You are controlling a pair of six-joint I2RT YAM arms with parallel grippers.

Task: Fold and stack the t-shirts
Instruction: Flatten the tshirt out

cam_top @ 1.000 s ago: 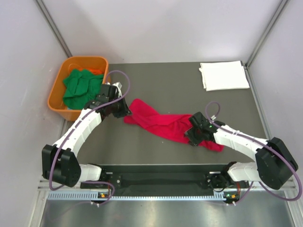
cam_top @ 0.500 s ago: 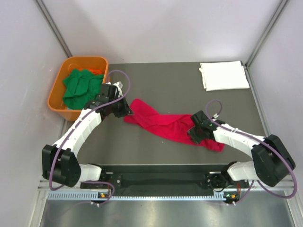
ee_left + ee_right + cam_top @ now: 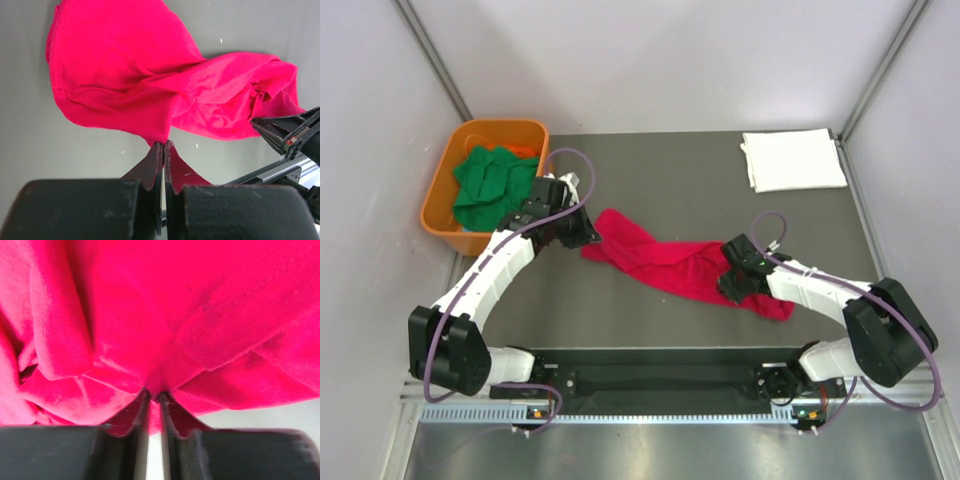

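Both claws are clamped narrow on the crumpled red t-shirt. The left gripper nips 1 edge, the right gripper bites a fold at the other end.

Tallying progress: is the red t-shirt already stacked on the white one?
No, the red t-shirt lies crumpled, well apart from the folded white t-shirt at the far right.

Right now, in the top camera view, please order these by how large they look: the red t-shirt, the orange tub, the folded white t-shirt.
1 and 2, not ranked: orange tub and red t-shirt. They look too alike; the tub is wider, the shirt longer.
3. Folded white t-shirt, clearly the smallest.
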